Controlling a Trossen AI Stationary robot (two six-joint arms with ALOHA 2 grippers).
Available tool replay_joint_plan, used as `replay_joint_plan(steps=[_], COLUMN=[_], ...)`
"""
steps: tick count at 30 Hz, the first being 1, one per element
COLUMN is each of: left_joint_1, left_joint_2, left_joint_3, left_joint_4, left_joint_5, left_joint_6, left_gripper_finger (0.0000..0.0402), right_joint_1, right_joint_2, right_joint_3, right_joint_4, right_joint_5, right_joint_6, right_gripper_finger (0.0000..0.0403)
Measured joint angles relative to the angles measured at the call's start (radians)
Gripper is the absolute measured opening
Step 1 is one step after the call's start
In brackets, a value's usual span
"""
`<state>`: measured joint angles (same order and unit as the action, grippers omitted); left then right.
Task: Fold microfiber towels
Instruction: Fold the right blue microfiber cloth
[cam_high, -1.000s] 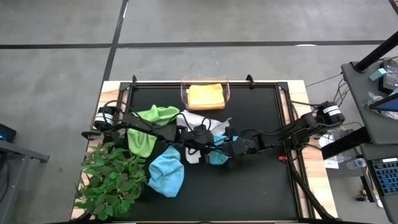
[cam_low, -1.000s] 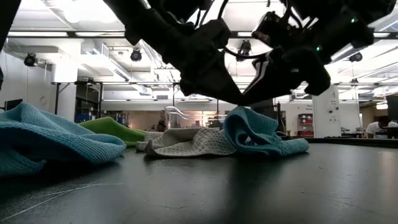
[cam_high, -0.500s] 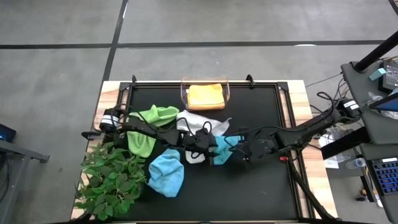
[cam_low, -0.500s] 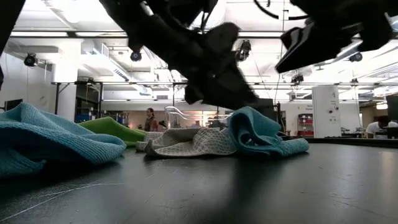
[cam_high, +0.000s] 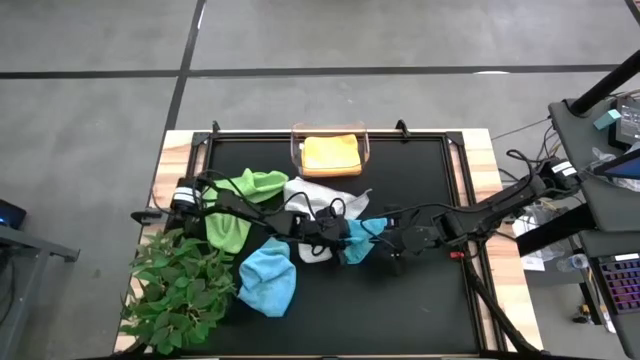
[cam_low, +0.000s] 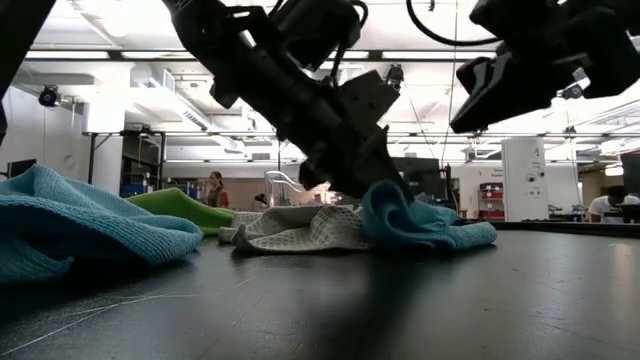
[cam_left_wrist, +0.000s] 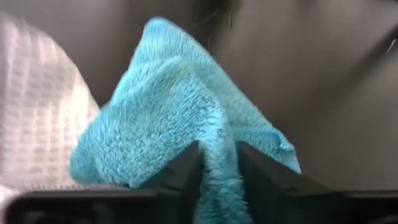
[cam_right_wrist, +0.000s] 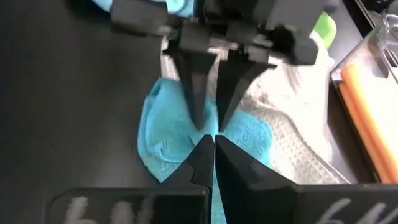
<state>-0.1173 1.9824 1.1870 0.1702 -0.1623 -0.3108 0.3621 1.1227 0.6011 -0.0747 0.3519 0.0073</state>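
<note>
Teal towel (cam_high: 354, 240) lies crumpled mid-surface, touching the pale grey-white towel (cam_high: 318, 196), and the left gripper (cam_left_wrist: 219, 167) has a raised fold of it pinched between narrowed fingers, probably to pull it clear of the pile and spread it for folding. The right gripper (cam_right_wrist: 213, 144) hangs just above it with fingers pressed together, empty, placed to take a second corner. Lime green towel (cam_high: 243, 201) and light blue towel (cam_high: 268, 280) lie nearby; the yellow-orange towel (cam_high: 331, 155) sits in the clear bin (cam_high: 296, 146).
</note>
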Motion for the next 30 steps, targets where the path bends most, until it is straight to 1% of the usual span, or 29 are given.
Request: replay_joint_plan(steps=[1, 2, 3, 6, 8, 12, 14, 16, 20, 24, 27, 30], left_joint_1=[0.0, 0.0, 0.0, 0.0, 0.0, 0.0, 0.0, 0.002, 0.018, 0.032, 0.037, 0.038], left_joint_2=[-0.008, -0.022, -0.033, -0.084, -0.128, -0.229, -0.273, -0.305, -0.362, -0.396, -0.402, -0.404], left_joint_3=[0.0, 0.001, 0.001, -0.007, -0.011, -0.022, -0.03, -0.031, -0.03, -0.031, -0.032, -0.032], left_joint_4=[-0.001, 0.001, -0.001, -0.008, 0.008, 0.019, 0.015, 0.047, 0.105, 0.105, 0.11, 0.11], left_joint_5=[0.0, 0.0, 0.001, 0.019, 0.056, 0.109, 0.122, 0.126, 0.127, 0.126, 0.126, 0.126], left_joint_6=[0.017, 0.03, 0.04, 0.085, 0.113, 0.172, 0.191, 0.189, 0.096, -0.019, -0.101, -0.166], left_gripper_finger=[0.0034, 0.0018, 0.0012, 0.0005, 0.0003, 0.0002, 0.0001, 0.0001, 0.0001, 0.0001, 0.0, 0.0], right_joint_1=[0.0, 0.0, 0.0, 0.002, 0.01, 0.043, 0.063, 0.082, 0.098, 0.1, 0.101, 0.1], right_joint_2=[0.0, 0.0, 0.0, -0.011, -0.027, -0.085, -0.118, -0.151, -0.191, -0.198, -0.19, -0.178], right_joint_3=[-0.002, -0.002, -0.002, -0.003, -0.003, -0.004, -0.004, -0.005, -0.007, -0.007, -0.007, -0.007], right_joint_4=[-0.007, -0.004, -0.001, -0.002, -0.002, 0.002, 0.004, 0.007, 0.013, 0.026, 0.051, 0.084], right_joint_5=[0.001, 0.0, 0.0, 0.0, 0.012, 0.041, 0.053, 0.053, 0.051, 0.047, 0.038, 0.044], right_joint_6=[0.001, 0.001, 0.001, -0.007, -0.029, -0.081, -0.105, -0.125, -0.135, -0.124, -0.124, -0.151], right_gripper_finger=[0.0008, 0.0008, 0.0008, 0.0008, 0.0008, 0.0008, 0.0008, 0.0008, 0.0008, 0.0017, 0.0042, 0.0077])
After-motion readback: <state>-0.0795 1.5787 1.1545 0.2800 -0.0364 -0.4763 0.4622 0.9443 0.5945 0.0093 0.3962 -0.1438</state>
